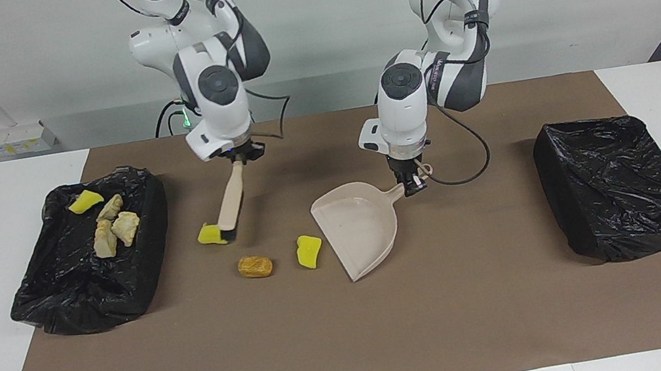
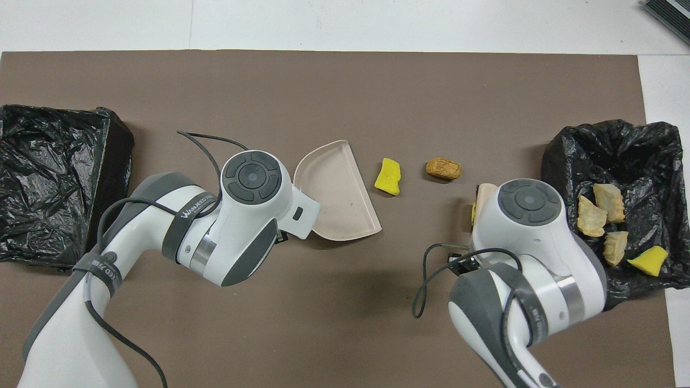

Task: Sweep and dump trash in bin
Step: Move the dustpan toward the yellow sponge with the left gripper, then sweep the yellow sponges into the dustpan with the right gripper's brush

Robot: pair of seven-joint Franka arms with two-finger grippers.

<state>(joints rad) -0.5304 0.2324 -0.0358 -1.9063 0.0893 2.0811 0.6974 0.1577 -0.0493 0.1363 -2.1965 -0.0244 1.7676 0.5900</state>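
Note:
Three scraps of trash lie on the brown mat: a yellow sponge (image 1: 309, 250) (image 2: 389, 176), a brown bread lump (image 1: 254, 266) (image 2: 443, 168) and another yellow sponge (image 1: 209, 234). My left gripper (image 1: 413, 186) is shut on the handle of the beige dustpan (image 1: 357, 228) (image 2: 337, 196), whose open lip sits beside the first sponge. My right gripper (image 1: 240, 157) is shut on the beige handle of a brush (image 1: 231, 198), tilted with its black bristles down against the second sponge. From overhead, the right arm hides most of that sponge and the brush.
A black-lined bin (image 1: 77, 305) (image 2: 609, 140) at the right arm's end of the table holds several scraps. A second black-lined bin (image 1: 623, 192) (image 2: 48, 178) stands at the left arm's end. Cables hang from both wrists.

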